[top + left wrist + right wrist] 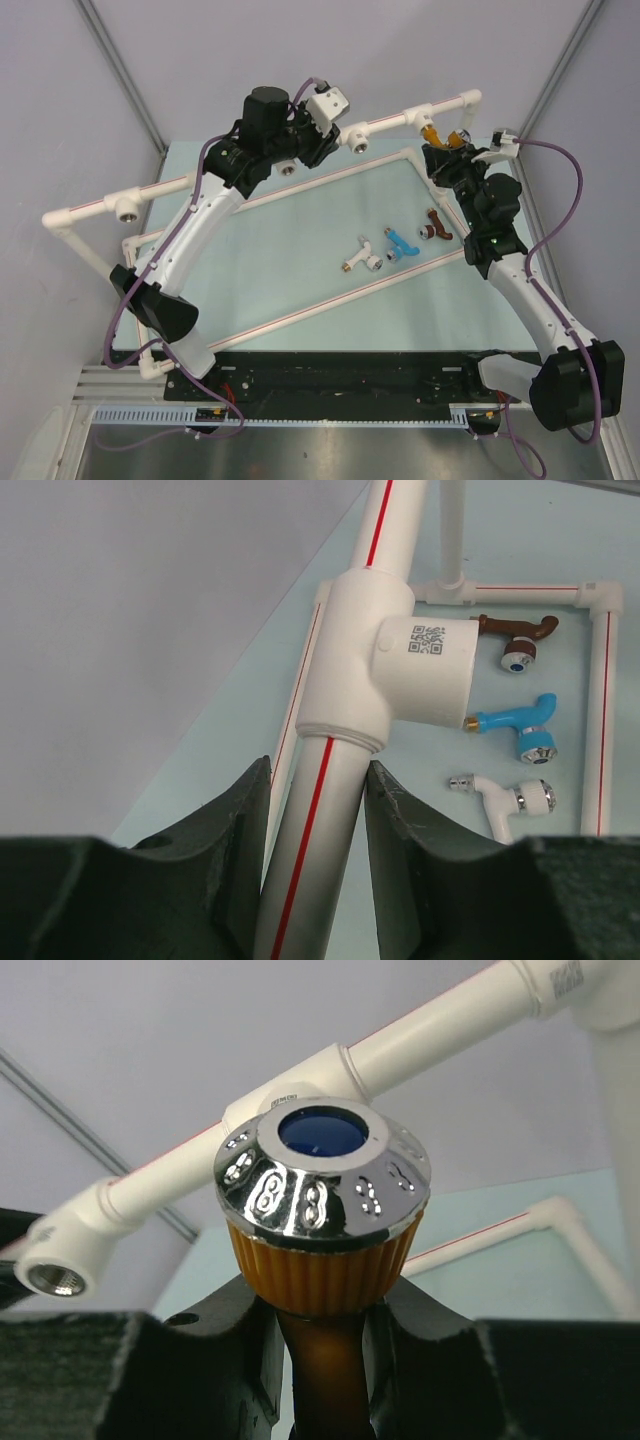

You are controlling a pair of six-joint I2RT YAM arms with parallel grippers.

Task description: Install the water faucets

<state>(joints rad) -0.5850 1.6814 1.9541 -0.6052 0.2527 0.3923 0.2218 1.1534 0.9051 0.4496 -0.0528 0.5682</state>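
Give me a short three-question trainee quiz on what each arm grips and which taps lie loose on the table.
1. True or false: the left tool hangs open.
2. Which faucet does the right tool hold? A white, B orange, C blue.
3. Fill in: ___ faucets lie loose on the pale green tabletop.
Key: 1 false, it is shut on the white red-striped plastic pipe. 2 B, the orange plastic faucet with chrome cap. 3 three: the white plastic faucet, blue plastic faucet and dark red-brown plastic faucet.
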